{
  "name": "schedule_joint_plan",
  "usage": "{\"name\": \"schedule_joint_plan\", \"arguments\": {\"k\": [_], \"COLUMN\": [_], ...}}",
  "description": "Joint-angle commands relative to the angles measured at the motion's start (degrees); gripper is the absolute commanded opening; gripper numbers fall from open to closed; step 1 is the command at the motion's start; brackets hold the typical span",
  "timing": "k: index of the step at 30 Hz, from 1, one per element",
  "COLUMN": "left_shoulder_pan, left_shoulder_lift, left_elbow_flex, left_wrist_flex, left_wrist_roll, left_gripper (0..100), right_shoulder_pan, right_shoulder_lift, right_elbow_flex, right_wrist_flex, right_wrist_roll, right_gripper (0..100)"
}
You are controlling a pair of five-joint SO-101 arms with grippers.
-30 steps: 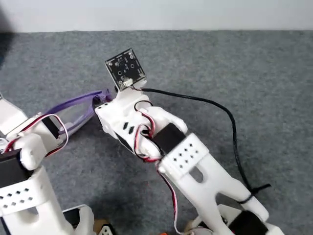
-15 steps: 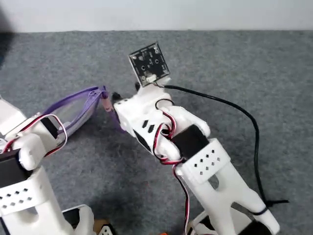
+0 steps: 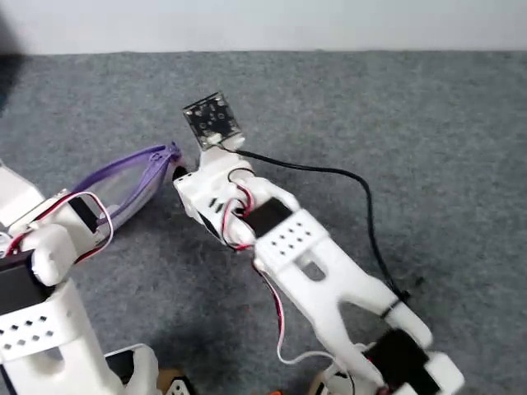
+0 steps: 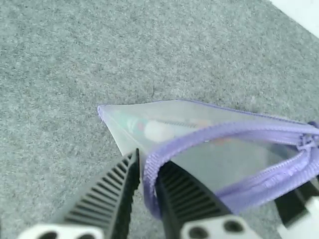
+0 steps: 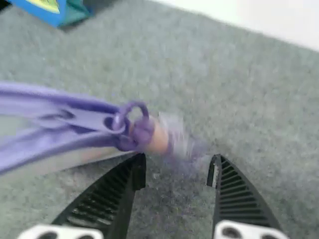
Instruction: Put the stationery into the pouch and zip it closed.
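Left gripper [image 4: 145,163]: clamped on the purple zip edge of the clear pouch [image 4: 209,149], which is held tilted off the grey mat [image 3: 428,123], stationery [image 4: 155,130] dimly seen inside. Zip pull [image 5: 130,115]: at the pouch's far end beside a blurred pinkish item [image 5: 159,139], possibly a pen tip; if this were caught, the zip could jam, and a hard tug could drag the pouch from the clamp. Right gripper [image 5: 177,160]: jaws apart just short of the pull; no legible writing is found.
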Motion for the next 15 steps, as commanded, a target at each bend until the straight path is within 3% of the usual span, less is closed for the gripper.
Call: {"name": "schedule_joint_plan", "arguments": {"k": [1,15], "left_shoulder_pan": [0.1,0.1], "left_shoulder_lift": [0.6,0.4], "left_elbow_flex": [-2.6,-2.6], "left_wrist_flex": [-0.1,-0.1], "left_wrist_roll": [0.5,0.5], "left_gripper": [1,1], "right_shoulder_pan": [-1.5,-2.8], "right_shoulder_lift": [0.7,2.7], "right_elbow_flex": [-5.6,-6.2], "right_wrist_flex": [0.9,0.8], "right_wrist_roll": [0.5,2.3], "right_gripper": [19.4,19.3]}}
